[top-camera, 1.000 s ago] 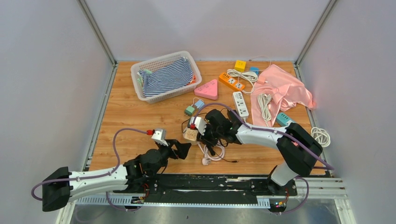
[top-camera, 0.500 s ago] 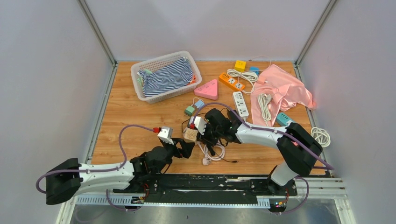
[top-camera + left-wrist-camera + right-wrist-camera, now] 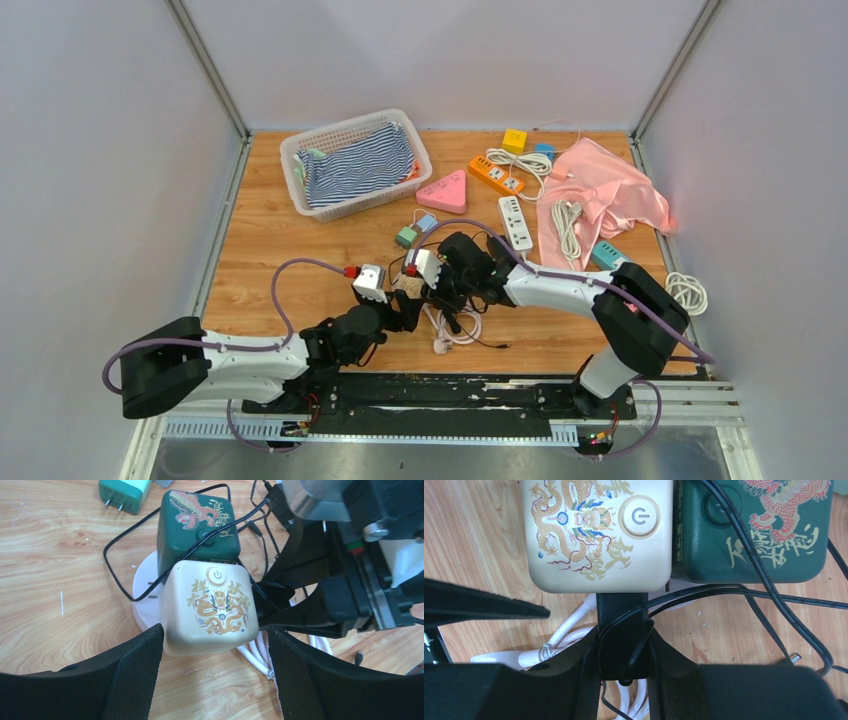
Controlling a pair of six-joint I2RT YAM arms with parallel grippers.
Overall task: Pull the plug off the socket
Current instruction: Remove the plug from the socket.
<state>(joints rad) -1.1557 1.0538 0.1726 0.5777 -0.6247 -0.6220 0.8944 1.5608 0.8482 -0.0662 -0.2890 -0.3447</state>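
Plug [image 3: 621, 612]: black, seated in the side of the cream cube socket [image 3: 210, 607] that faces the right arm. Right gripper [image 3: 624, 640] is clamped on it. Left gripper [image 3: 215, 635] straddles the socket with its jaws apart, one pad on each side. There is a gap on one side; on the other I cannot tell whether the pad touches.

Risks:
- The socket is loose and sits partly on a white round base [image 3: 145, 595]. If the left pads do not bite before the pull, the cube probably drags along and the plug stays in.
- A thin black cable [image 3: 744, 587] loops across the plug between the right fingers. A pull could snag it and tug the green cube [image 3: 197, 525], which touches the socket's far side.
- A white cord [image 3: 569, 625] is coiled under the plug and may catch.

Containers: one white basket [image 3: 300, 150], well apart from the socket, beyond it to the left. It holds a striped cloth [image 3: 355, 165]; the small bits at its corners are too small to name.
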